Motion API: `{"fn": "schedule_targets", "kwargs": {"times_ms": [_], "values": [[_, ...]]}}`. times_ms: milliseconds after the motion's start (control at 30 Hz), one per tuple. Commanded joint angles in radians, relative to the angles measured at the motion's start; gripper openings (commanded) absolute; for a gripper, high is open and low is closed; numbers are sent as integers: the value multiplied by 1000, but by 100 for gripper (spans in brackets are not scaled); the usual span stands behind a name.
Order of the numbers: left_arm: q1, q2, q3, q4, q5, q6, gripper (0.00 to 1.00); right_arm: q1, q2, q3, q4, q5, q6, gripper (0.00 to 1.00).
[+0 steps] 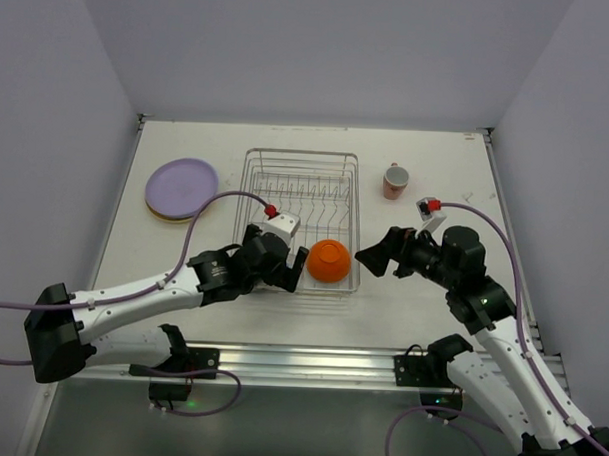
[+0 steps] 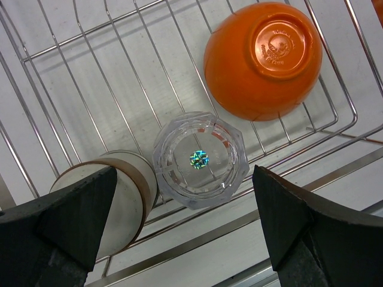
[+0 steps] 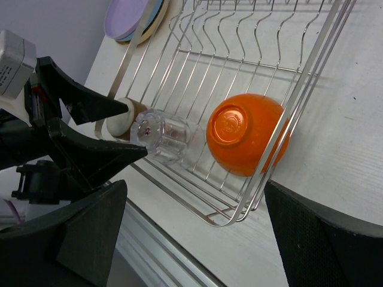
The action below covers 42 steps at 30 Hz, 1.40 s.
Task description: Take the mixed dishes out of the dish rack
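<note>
Two robot arms worked at a silver wire dish rack (image 1: 249, 182) on a white table (image 1: 432, 298). The rack sat mid-table, its row of upright prongs running along the far half.

The left gripper (image 2: 184, 179) hung over the rack's near-left corner, its fingers (image 2: 81, 206) spread wide and holding nothing. A clear glass (image 2: 200, 159) stood upside down between and below them, base toward the wrist camera. A cream cup (image 2: 133, 190) with a tan band stood just beside the glass, also upside down.

The right gripper (image 1: 372, 252) stood just outside the rack's near-right corner, its jaws likewise wide apart and empty. It faced an orange bowl (image 1: 329, 260), which was tipped against the rack's right wall with its base showing.

A stack of round plates (image 1: 182, 189), lavender on top with light-blue and tan rims showing beneath, rested on the table to the rack's left. A pink mug (image 1: 395, 181) stood upright on the table to the rack's far right, apart from the wire.
</note>
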Motion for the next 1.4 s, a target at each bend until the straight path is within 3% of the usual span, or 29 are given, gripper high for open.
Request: {"fn": "schedule_targets", "kwargs": {"times_ms": [0,900,1200,1367], "values": [[-12,2,40,25,-12,-23,100,2,2,16,35,-39,-5,99],[-33,125,70,45,-32,-56,100,2,-4,-3,37,-44,-16,99],[-32,139,86,59,-68,-80,92,3,-17,-1,24,-42,-22,99],[-33,147,95,59,-61,-74,80,2,-19,-4,26,-42,-23,99]]}}
